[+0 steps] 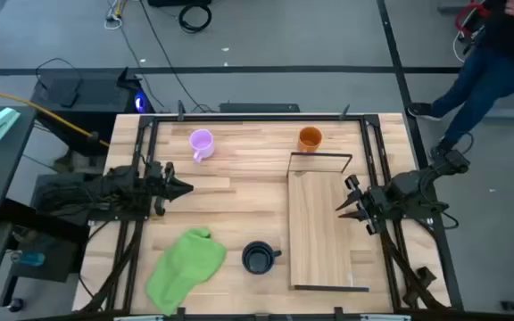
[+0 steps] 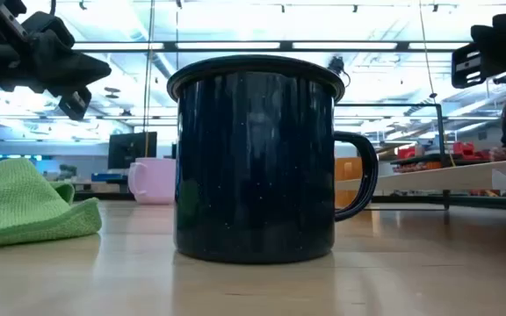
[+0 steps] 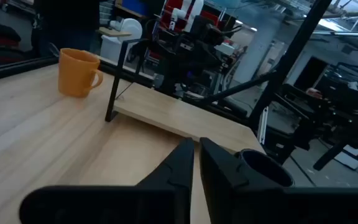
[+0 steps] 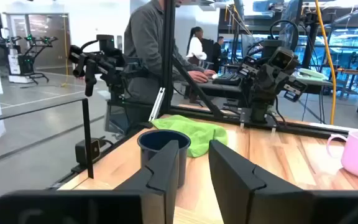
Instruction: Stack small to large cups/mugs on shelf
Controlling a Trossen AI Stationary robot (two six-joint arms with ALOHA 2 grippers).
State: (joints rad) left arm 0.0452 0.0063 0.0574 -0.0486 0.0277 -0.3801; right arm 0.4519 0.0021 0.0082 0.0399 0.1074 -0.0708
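A pale plank surface [image 1: 239,192] in a busy robotics lab carries all three mugs, none yet on the shelf [image 1: 319,227], which lies along the right side. We see the purple mug [image 1: 202,143] and the orange mug [image 1: 310,138] near the far edge, and the black mug [image 1: 259,257] near the front, just beside a green cloth [image 1: 186,267]. Our left gripper [image 1: 182,188] hovers over the left half, fingers almost together and empty. Our right gripper [image 1: 346,204] hangs over the shelf, fingers apart with nothing between them. We judge the stack unstarted. The risks ahead: a handle catching a finger and tipping a mug, the black mug snagging the cloth as it lifts, or a gripper clipping the shelf's thin wire frame [image 1: 321,155].
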